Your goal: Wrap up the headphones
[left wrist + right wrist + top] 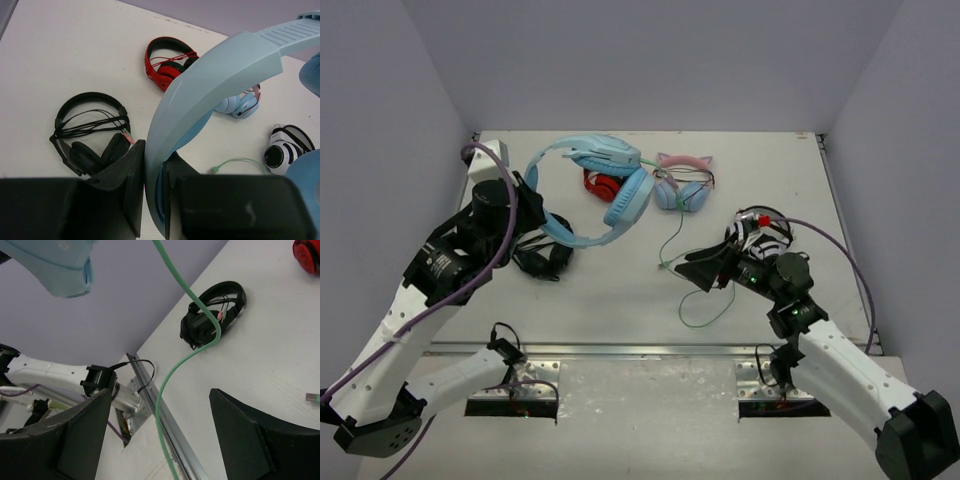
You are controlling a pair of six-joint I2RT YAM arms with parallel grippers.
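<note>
The large light-blue headphones [630, 197] are held up off the table at the back left. My left gripper [546, 222] is shut on their wide headband [215, 75], which runs up from between the fingers in the left wrist view. The thin mint-green cable [666, 248] hangs down from them and loops on the table near the front. My right gripper [705, 272] is open, and the cable [186, 359] passes loosely between its spread fingers, untouched. An ear cup [55, 265] shows at the top left of the right wrist view.
Black headphones [542, 258] lie just beside the left gripper. Red headphones [602, 186] and the cat-ear pair [682, 185] lie at the back. The white-and-black pair [760, 230] sits behind the right wrist. A metal rail [650, 350] edges the table's front.
</note>
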